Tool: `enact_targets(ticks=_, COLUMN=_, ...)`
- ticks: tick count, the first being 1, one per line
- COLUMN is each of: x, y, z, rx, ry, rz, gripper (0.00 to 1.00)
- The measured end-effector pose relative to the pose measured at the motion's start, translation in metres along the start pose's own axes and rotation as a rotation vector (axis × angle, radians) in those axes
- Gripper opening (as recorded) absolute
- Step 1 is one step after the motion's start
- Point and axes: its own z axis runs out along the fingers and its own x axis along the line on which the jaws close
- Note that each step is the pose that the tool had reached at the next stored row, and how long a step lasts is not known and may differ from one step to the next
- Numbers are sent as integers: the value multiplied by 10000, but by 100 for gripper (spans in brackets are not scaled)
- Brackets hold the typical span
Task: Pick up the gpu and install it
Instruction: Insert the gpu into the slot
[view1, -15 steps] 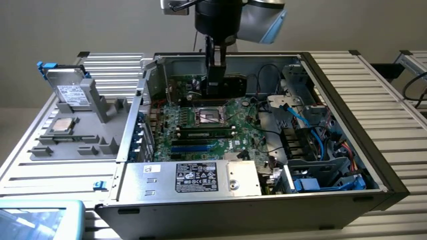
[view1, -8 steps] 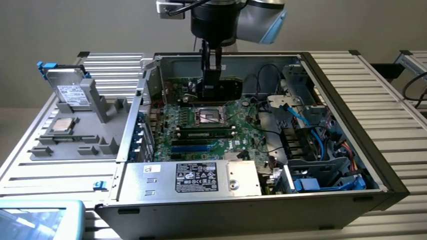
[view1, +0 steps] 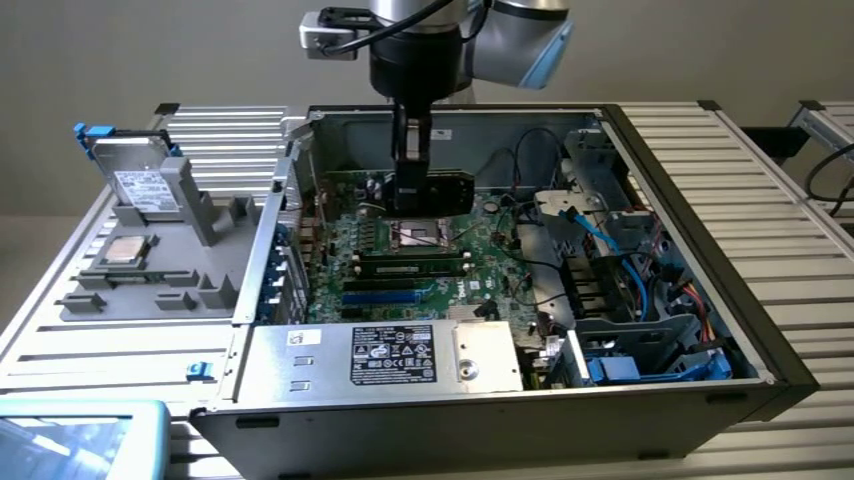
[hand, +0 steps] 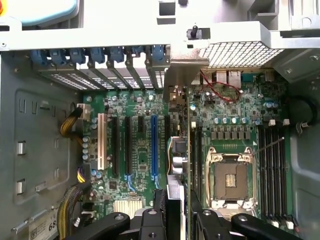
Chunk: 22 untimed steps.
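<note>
My gripper (view1: 412, 172) hangs inside the open computer case (view1: 694, 190), shut on the gpu (view1: 449, 190). The card stands on edge with its black face showing, above the green motherboard (view1: 454, 275) near the empty CPU socket (view1: 422, 236). In the wrist view the gpu (hand: 178, 150) appears edge-on between my fingers (hand: 159, 207), its silver bracket (hand: 184, 75) toward the case's rear slot openings. It hovers between the blue expansion slot (hand: 154, 145) and the CPU socket (hand: 230, 177). It touches no slot.
A silver white-labelled drive (view1: 140, 186) with blue clips and a small square chip (view1: 123, 250) rest on a grey fixture at the exterior view's left. The power supply (view1: 400, 355) fills the case's near end. Blue and black cables (view1: 601, 235) crowd its right side.
</note>
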Motion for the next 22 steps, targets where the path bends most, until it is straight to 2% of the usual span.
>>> enact_targets(ticks=8, x=41, y=53, z=135, rx=-14, ry=10, rz=0, gripper=29)
enact_targets(ticks=14, x=78, y=114, z=201, rx=-23, ry=11, rz=-1, gripper=29)
enact_targets(ticks=18, x=116, y=115, z=275, rx=-25, ry=14, rz=0, gripper=29)
enact_targets(ticks=22, x=198, y=110, z=352, rx=-38, ry=11, rz=-1, gripper=29)
